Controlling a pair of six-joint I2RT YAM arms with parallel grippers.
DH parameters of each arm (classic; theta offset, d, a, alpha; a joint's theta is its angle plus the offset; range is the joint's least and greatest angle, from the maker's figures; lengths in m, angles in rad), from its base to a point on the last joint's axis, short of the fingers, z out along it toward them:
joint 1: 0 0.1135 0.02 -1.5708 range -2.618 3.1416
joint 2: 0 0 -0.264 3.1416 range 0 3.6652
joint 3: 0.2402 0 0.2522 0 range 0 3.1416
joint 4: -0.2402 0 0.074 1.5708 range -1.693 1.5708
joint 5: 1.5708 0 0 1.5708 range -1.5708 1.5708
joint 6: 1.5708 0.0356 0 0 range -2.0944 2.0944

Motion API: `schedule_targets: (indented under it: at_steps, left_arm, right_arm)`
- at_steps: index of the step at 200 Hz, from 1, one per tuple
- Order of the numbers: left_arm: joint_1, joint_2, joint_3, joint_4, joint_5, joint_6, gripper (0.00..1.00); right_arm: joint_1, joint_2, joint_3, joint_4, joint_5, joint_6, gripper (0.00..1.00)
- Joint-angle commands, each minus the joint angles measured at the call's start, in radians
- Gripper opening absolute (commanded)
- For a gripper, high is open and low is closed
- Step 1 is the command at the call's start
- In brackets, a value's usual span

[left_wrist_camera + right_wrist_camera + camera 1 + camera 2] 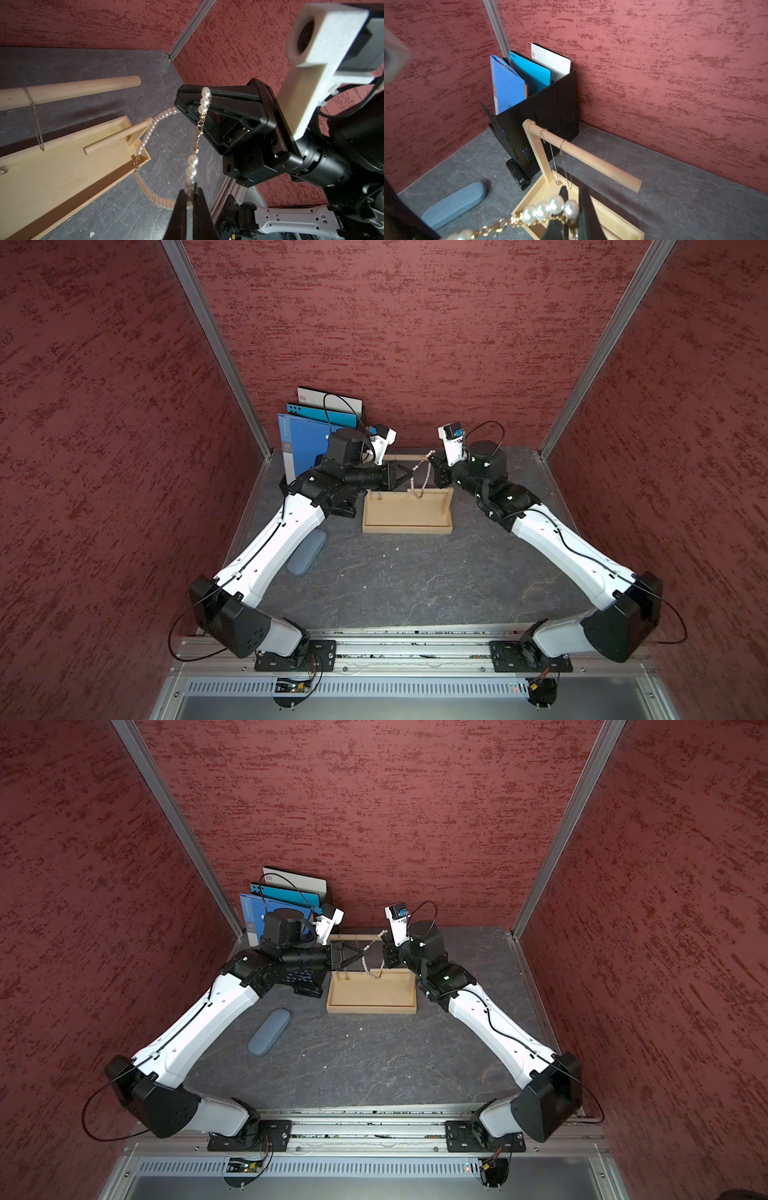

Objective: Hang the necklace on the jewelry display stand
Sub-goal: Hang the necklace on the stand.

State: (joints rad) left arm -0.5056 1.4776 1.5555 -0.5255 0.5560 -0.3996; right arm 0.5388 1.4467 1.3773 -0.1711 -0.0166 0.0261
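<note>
Our left gripper (pixel 190 200) is pinched tight on the pearl necklace (pixel 192 166), and our right gripper (pixel 573 204) is pinched on it near the gold clasp. The strand sags between them over the wooden stand (pixel 405 529), by the bench's (pixel 415 585) back edge, not yet on its crossbar.

colours and patterns, tabletop cell
necklace (pixel 192 160): white pearl beads, gold chain links and clasp; jewelry display stand (pixel 405 514): pale plain wood, faint grain; thin chains (pixel 552 158): silver; table (pixel 415 585): dark grey, pale marbled veins; walls (pixel 415 344): dull red, darker red horizontal flecks; file rack (pixel 550 108): black, perforated pattern; folders (pixel 508 89): mid blue, turquoise, one white; case (pixel 306 551): grey-blue, plain; fingers (pixel 180 209): black; arms (pixel 274 543): white shells, black joints.
</note>
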Motion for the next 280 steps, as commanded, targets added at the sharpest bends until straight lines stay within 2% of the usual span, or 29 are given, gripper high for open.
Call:
schedule_targets:
  at_steps: [1, 34, 60, 107, 159, 205, 249, 280]
  left_arm:
    - [-0.011, 0.039, 0.036, 0.033, -0.009, -0.012, 0.0]
    - [-0.032, 0.143, 0.124, 0.041, -0.03, -0.014, 0.0]
    - [-0.061, 0.208, 0.204, 0.036, -0.093, -0.004, 0.0]
    - [-0.083, 0.263, 0.24, 0.09, -0.162, -0.088, 0.0]
    - [-0.082, 0.305, 0.307, 0.02, -0.181, -0.068, 0.0]
    - [-0.08, 0.355, 0.317, 0.05, -0.167, -0.083, 0.0]
    - [-0.08, 0.427, 0.365, 0.072, -0.159, -0.112, 0.0]
    - [-0.079, 0.449, 0.384, 0.065, -0.171, -0.111, 0.0]
  right_arm:
    - [-0.044, 0.034, 0.044, 0.017, 0.013, 0.006, 0.0]
    - [-0.089, 0.058, 0.057, 0.024, -0.004, 0.005, 0.0]
    - [-0.132, 0.07, 0.079, 0.006, -0.019, 0.026, 0.0]
    - [-0.17, 0.125, 0.227, -0.118, -0.013, 0.007, 0.0]
    - [-0.185, 0.207, 0.31, -0.191, 0.009, 0.052, 0.0]
    - [-0.186, 0.233, 0.303, -0.133, 0.035, 0.058, 0.0]
    - [-0.191, 0.298, 0.35, -0.17, 0.079, 0.041, 0.0]
    - [-0.191, 0.339, 0.382, -0.183, 0.061, 0.053, 0.0]
